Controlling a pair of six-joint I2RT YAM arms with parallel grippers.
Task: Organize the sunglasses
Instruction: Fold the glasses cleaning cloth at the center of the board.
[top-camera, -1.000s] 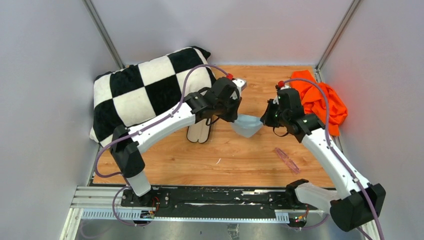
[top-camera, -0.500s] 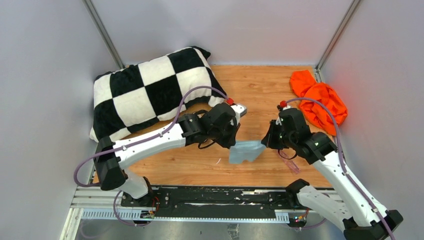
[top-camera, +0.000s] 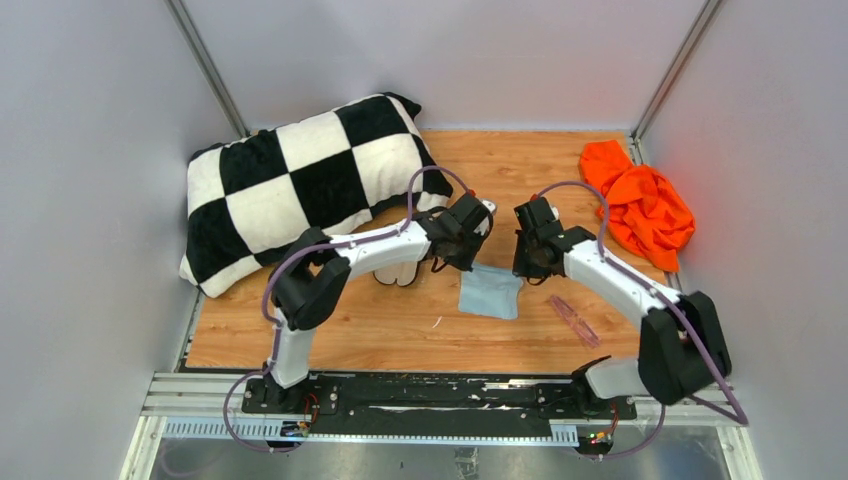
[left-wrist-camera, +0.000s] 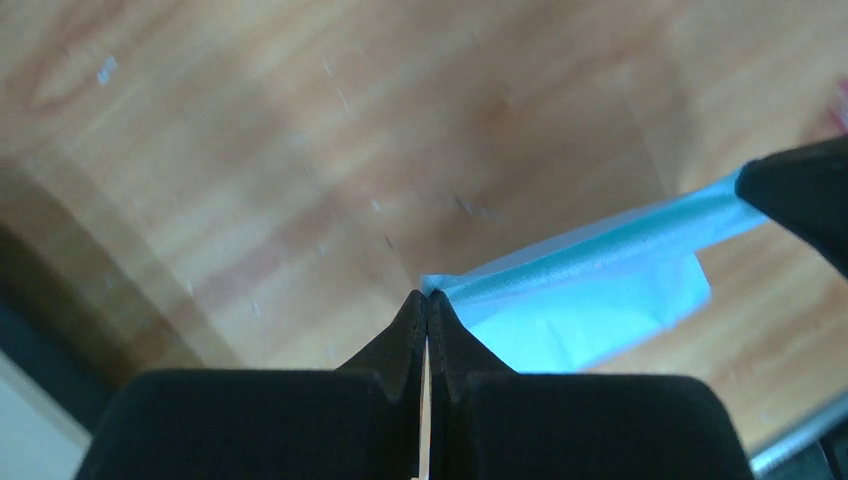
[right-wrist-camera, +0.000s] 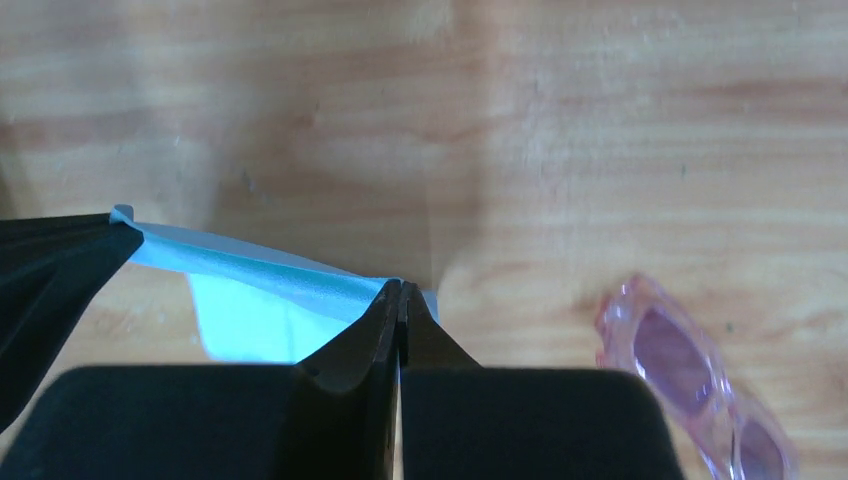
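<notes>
Sunglasses (top-camera: 573, 319) unmoved; cloth (top-camera: 490, 291) now lowered flat.

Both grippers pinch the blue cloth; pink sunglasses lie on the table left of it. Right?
No. The left gripper and right gripper do pinch the blue cloth, but the pink sunglasses lie on the table right of it, as the top external view shows.

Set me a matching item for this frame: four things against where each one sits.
1 light blue square cloth
2 translucent pink sunglasses
3 black-and-white checkered pillow
4 crumpled orange fabric

A far right corner
B pinched by left tool and right tool
C far left corner
D near right, lying loose

Pairs: 1-B, 2-D, 3-C, 4-A
</notes>
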